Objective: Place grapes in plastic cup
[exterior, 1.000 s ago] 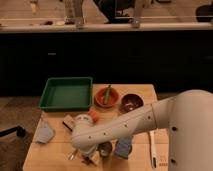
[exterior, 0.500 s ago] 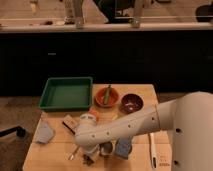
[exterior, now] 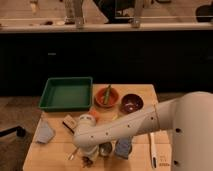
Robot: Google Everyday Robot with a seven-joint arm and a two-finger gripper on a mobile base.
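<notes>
My white arm reaches in from the right across the front of the wooden table (exterior: 145, 90). My gripper (exterior: 88, 158) points down at the table's front edge, mostly hidden under the wrist. A small dark lump right at it may be the grapes (exterior: 90, 161); I cannot tell whether it is held. A blue-grey cloth-like item lies right of the gripper, partly behind the arm. A shiny metal cup (exterior: 105, 149) stands between the two.
A green tray (exterior: 65, 93) is at the back left. An orange bowl (exterior: 106, 98) and a dark brown bowl (exterior: 132, 104) stand behind the arm. An orange fruit (exterior: 93, 116), a grey pouch (exterior: 44, 132) and a white utensil (exterior: 152, 146) also lie on the table.
The wrist and gripper have stayed almost still at the table's front edge. The objects on the table have not moved.
</notes>
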